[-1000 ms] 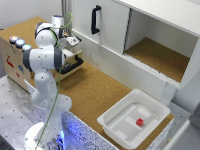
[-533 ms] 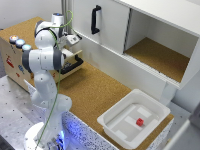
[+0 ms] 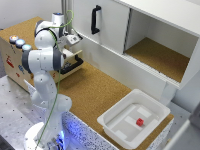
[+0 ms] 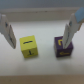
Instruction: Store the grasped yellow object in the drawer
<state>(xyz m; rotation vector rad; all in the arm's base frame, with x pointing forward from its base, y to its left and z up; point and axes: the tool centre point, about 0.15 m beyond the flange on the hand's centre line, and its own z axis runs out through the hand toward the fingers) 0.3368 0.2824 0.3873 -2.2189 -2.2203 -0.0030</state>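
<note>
In the wrist view the yellow object [image 4: 29, 46], a small cube with a dark mark on top, lies on the pale floor of the drawer [image 4: 45, 70]. My gripper [image 4: 37, 44] is open, its fingers [image 4: 7, 31] wide apart on either side, touching nothing yellow. A purple cube [image 4: 64, 48] sits beside the yellow one, right under the other finger. In the exterior view the arm [image 3: 47, 55] leans over the pulled-out drawer [image 3: 75, 66] with its black bar handle, and the arm hides the drawer's contents.
The cork-topped brown box [image 3: 17, 57] carries coloured buttons on top. A white cabinet [image 3: 107, 27] with a black handle [image 3: 95, 19] stands behind the drawer. At the exterior view's right, a white bin [image 3: 117, 125] holds a small red block [image 3: 140, 121].
</note>
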